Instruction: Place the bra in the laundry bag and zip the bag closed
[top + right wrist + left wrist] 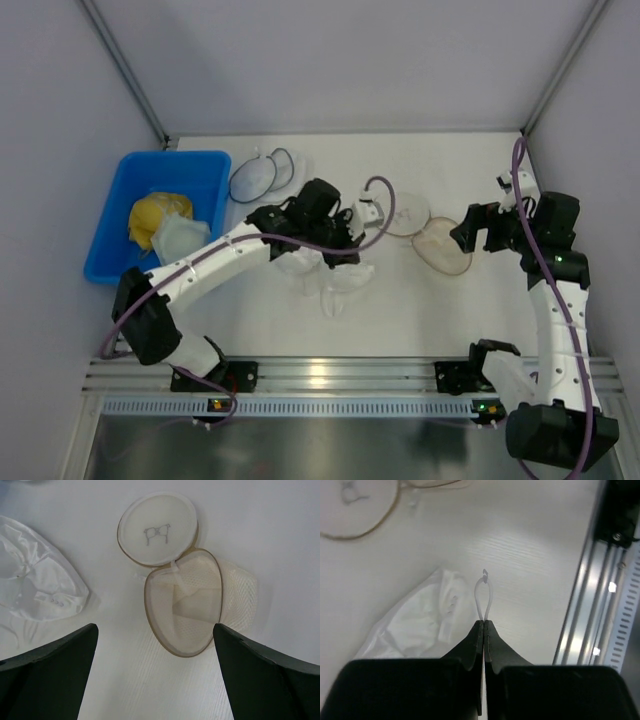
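Pale grey walls close in a white surface [400, 310], with slanted metal posts at the far corners and a ribbed aluminium rail [330, 378] along the near edge; at far left a blue bin [105, 255] holds a yellow cloth bundle [152, 215]; just right of the bin a round mesh pouch with a black rim [255, 178] lies flat; the left arm [225, 255] reaches diagonally over the middle, and the left jaws are pressed together on a thin loop [484, 597] separate from the bra [427, 622], the loop sticking straight out beyond the tips with a small hook at its end; the bra sits near the middle of the surface, partly under that arm, wholly outside the bag, its long axis running roughly left to right; right of it and apart from it the laundry bag [185, 610] lies open, mouth upward; its round lid [157, 527] is folded back flat, joined to the body at the tan rim, so the two halves line up from far-left to near-right in the overhead view; at far right the right arm [560, 300] hangs above the bag, the right jaws wide apart and clear of it.
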Tool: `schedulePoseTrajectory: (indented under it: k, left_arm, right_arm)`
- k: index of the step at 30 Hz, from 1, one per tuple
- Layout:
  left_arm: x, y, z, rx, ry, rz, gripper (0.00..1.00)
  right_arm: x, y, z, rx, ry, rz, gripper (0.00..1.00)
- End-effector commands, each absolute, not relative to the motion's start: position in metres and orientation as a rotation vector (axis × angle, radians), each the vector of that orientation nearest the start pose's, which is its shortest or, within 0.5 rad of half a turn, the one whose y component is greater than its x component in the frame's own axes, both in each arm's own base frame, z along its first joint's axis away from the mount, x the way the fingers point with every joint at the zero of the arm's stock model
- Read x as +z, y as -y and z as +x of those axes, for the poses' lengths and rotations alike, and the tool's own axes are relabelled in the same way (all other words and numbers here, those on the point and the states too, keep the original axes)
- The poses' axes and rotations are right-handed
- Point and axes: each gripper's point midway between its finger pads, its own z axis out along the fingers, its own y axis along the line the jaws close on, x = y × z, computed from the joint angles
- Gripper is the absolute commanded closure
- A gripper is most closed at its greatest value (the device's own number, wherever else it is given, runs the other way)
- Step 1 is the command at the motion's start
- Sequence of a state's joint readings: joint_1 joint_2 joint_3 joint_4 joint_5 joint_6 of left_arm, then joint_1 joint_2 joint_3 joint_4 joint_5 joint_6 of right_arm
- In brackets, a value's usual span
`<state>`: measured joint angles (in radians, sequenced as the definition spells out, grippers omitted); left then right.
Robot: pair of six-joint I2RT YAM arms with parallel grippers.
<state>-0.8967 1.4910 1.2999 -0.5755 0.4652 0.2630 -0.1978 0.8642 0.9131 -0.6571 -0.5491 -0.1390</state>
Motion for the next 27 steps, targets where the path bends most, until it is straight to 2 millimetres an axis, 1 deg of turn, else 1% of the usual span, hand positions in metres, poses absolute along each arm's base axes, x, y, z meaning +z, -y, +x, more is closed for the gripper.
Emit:
schedulePoseTrajectory:
  k: [1,3,4,5,7,9,10,12,13,14,15,16,18,19,20,21,22,23,25,27]
  left_arm:
    - [0.196,0.316,0.236,-0.827,-2.08,1.12,1.0]
    - [0.194,0.306,0.252,-0.8,-2.125,1.022,1.0]
    - [0.194,0.294,0.267,-0.769,-2.14,0.965,1.0]
    - [0.193,0.289,0.274,-0.765,-2.168,0.908,1.0]
    - [0.189,0.275,0.294,-0.701,-2.193,0.838,1.0]
    - [0.183,0.264,0.309,-0.631,-2.207,0.809,1.0]
    - [0.184,0.257,0.319,-0.605,-2.211,0.782,1.0]
    - [0.18,0.249,0.333,-0.557,-2.188,0.833,1.0]
    - [0.183,0.24,0.344,-0.531,-2.176,0.821,1.0]
    - [0.184,0.237,0.349,-0.527,-2.167,0.83,1.0]
    - [0.185,0.232,0.359,-0.494,-2.145,0.865,1.0]
    - [0.186,0.223,0.367,-0.469,-2.144,0.852,1.0]
    - [0.187,0.212,0.379,-0.43,-2.126,0.868,1.0]
    - [0.193,0.204,0.388,-0.406,-2.113,0.853,1.0]
    - [0.193,0.2,0.393,-0.381,-2.105,0.867,1.0]
    - [0.195,0.197,0.398,-0.366,-2.098,0.864,1.0]
    - [0.203,0.194,0.406,-0.355,-2.077,0.856,1.0]
    - [0.203,0.193,0.41,-0.356,-2.073,0.86,1.0]
    - [0.214,0.19,0.422,-0.336,-2.043,0.858,1.0]
    - [0.22,0.19,0.43,-0.317,-2.017,0.871,1.0]
  right_arm:
    - [0.242,-0.034,0.269,0.384,-2.04,-0.28,0.01]
    - [0.24,-0.034,0.27,0.393,-2.051,-0.277,0.01]
    - [0.24,-0.034,0.27,0.391,-2.049,-0.28,0.01]
    - [0.24,-0.034,0.27,0.392,-2.05,-0.279,0.0]
    - [0.24,-0.034,0.271,0.393,-2.051,-0.282,0.01]
    - [0.239,-0.034,0.271,0.392,-2.055,-0.282,0.01]
    - [0.24,-0.033,0.271,0.39,-2.055,-0.285,0.01]
    - [0.238,-0.033,0.271,0.388,-2.063,-0.285,0.01]
    - [0.238,-0.032,0.271,0.385,-2.063,-0.288,0.01]
    - [0.237,-0.033,0.27,0.384,-2.065,-0.29,0.01]
    - [0.237,-0.032,0.27,0.377,-2.064,-0.291,0.01]
    - [0.236,-0.031,0.27,0.374,-2.068,-0.293,0.01]
    - [0.235,-0.031,0.27,0.373,-2.072,-0.295,0.01]
    - [0.235,-0.031,0.27,0.369,-2.07,-0.297,0.0]
    - [0.234,-0.031,0.27,0.371,-2.071,-0.298,0.01]
    - [0.233,-0.031,0.269,0.372,-2.074,-0.295,0.01]
    - [0.232,-0.031,0.27,0.373,-2.078,-0.294,0.0]
    - [0.232,-0.031,0.27,0.373,-2.077,-0.295,0.0]
    - [0.232,-0.03,0.27,0.373,-2.078,-0.296,0.01]
    - [0.232,-0.03,0.27,0.372,-2.077,-0.297,0.01]
